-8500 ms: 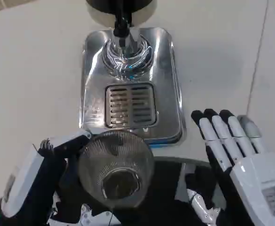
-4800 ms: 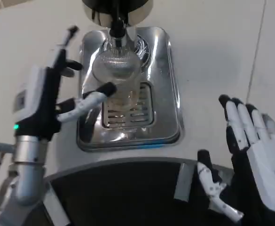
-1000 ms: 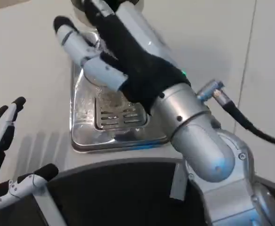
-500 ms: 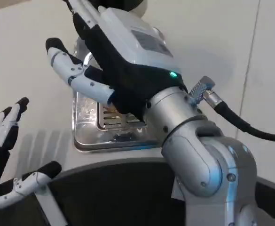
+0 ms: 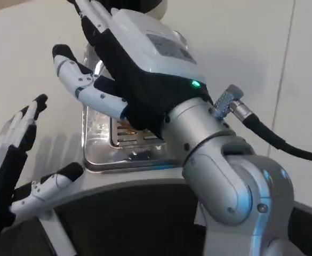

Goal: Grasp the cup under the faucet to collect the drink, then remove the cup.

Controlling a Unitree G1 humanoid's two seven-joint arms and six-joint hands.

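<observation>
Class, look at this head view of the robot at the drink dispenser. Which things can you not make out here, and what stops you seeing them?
- Cup and faucet: hidden in the head view behind the right hand and forearm reaching over the metal drip tray.
- Right hand's fingertips: cut off by the top edge, so what they touch is unclear.
- Drip tray's rear half: covered by the same hand.
- Left hand: its lower part is cut off by the left edge.

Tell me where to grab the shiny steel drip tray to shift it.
Probably the steel drip tray's raised left rim, from the left with the left hand: that edge is bare, while the right hand and forearm overhang its right side.
</observation>
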